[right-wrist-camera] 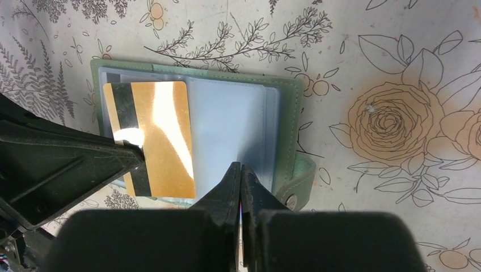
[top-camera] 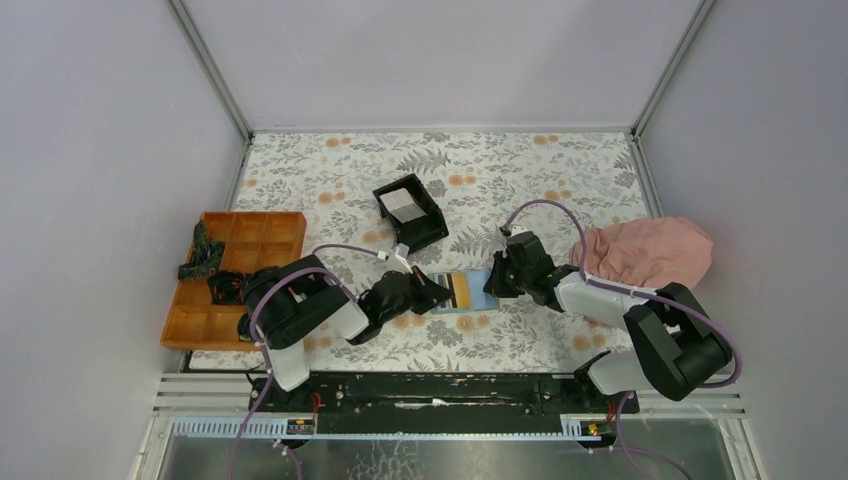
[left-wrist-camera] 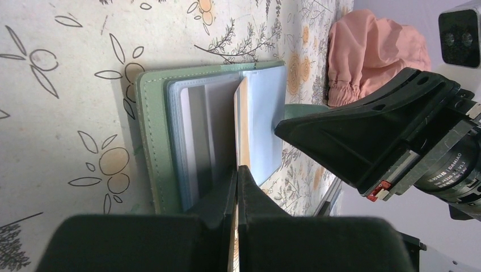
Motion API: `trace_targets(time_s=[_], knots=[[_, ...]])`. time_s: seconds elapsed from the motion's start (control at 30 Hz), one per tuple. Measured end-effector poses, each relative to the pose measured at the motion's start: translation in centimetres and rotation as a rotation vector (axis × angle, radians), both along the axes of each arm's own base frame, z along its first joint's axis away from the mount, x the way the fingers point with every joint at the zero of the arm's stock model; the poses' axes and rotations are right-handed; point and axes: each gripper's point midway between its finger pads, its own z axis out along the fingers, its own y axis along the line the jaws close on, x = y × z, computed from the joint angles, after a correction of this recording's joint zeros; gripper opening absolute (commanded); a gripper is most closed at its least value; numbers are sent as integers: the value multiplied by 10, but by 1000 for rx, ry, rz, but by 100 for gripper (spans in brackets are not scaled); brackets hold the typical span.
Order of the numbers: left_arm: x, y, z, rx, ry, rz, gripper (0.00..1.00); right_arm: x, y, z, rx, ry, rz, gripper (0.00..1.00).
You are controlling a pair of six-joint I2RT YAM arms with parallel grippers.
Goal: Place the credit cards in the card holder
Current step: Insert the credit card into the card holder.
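- At 9 o'clock on the table (top-camera: 330,190) sat an orange compartment tray (top-camera: 270,235) with a dark green bundle (top-camera: 203,250) in one of its cells. Only the top view showed it.
- The left gripper (top-camera: 437,293) was clamped on a credit card (left-wrist-camera: 242,122). Its own wrist view gave me that card edge-on, a thin gold line between the closed fingers (left-wrist-camera: 218,195), standing over the open sleeves.
- The black box (top-camera: 412,212) lay tilted at 12 o'clock from that gripper. It held pale credit cards (top-camera: 403,205), which I saw from above only.
- The card holder (top-camera: 468,290) lay open between the two grippers, toward the table's 6 o'clock edge.
- The right wrist view showed what the left could not: the held card's gold face with a black stripe, over the holder's 9 o'clock half. It also showed a snap tab (right-wrist-camera: 292,199) at 5 o'clock.
- The right gripper (right-wrist-camera: 241,167) had its fingers pressed together, tips at the 3 o'clock edge of the pale blue sleeve (right-wrist-camera: 232,124). Whether a leaf was pinched I could not tell.
- The only writing I could read was "DAMIAO" on the right arm's motor (left-wrist-camera: 454,164), caught in the left wrist view.
- A pink cloth (top-camera: 645,250) lay bunched at 3 o'clock, just beyond the right arm.
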Motion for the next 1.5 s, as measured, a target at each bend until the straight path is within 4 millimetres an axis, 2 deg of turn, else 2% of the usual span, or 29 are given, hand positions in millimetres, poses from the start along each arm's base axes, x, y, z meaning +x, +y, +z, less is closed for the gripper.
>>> trace_targets(time_s=[1.1,1.27,1.5], knots=[[6,-17,-4,-23,10,-27,0,5,2,-2,3,-10,-10,0],[8,-20,-6,-22,11,-28,0,7,-4,-2,-25,-19,-33,17],[9,-21,-7,-24,10,-28,0,12,-22,2,-98,-47,-100,20]])
